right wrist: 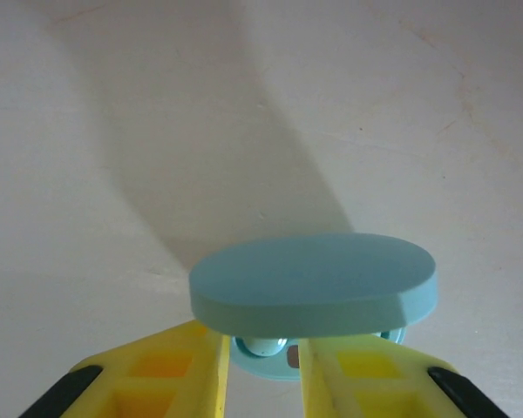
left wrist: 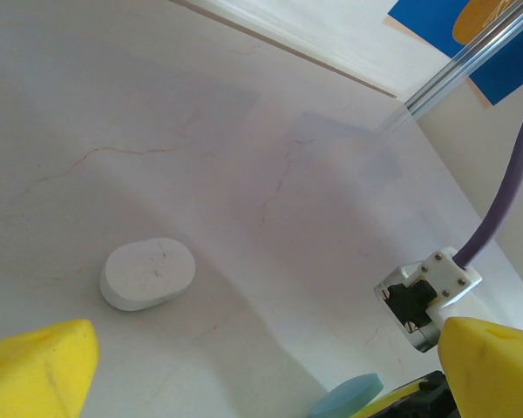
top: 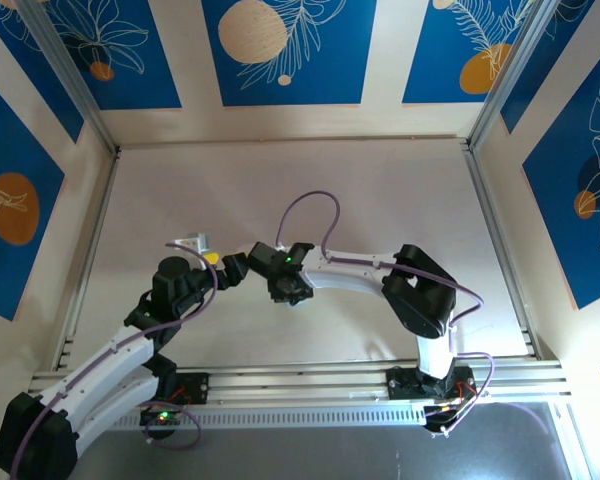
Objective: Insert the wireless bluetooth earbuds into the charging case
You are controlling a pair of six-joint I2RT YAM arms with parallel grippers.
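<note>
Over the worktop, from above: the left gripper (top: 223, 264) and the right gripper (top: 292, 294) are meeting near the middle, closer to the near edge than the far one.
Hidden from above: the right gripper's dark body is covering whatever is lying beneath it, and both pairs of fingers are reading too small to judge here.
Hard to make out: a small white block (top: 188, 243) is sitting by the left wrist; whether it is belonging to the arm, I cannot tell.
Surface and room: the worktop (top: 380, 200) is showing pale, faintly veined stone. Blue panels (top: 320, 70) with leaf and orange-disc prints are lining the walls, and aluminium posts (top: 500, 90) are rising at the far corners.
Left wrist view: the left gripper's yellow fingers (left wrist: 35, 370) are standing wide apart and holding nothing. The white charging case (left wrist: 148, 273) is lying flat beyond the left one, apart from it.
Cut off: the pale blue charging case (left wrist: 349, 402) is being clipped by the frame's bottom edge, near a metal bracket (left wrist: 427, 294).
Right wrist view: the pale blue charging case is standing open with its lid (right wrist: 314, 283) raised. The right gripper's yellow fingers (right wrist: 157, 379) are standing slightly apart and clamping nothing.
Task's thing: one pale blue earbud (right wrist: 263, 347) is sitting in the case's lower half, in the gap between those fingers; the lid is hiding the rest.
</note>
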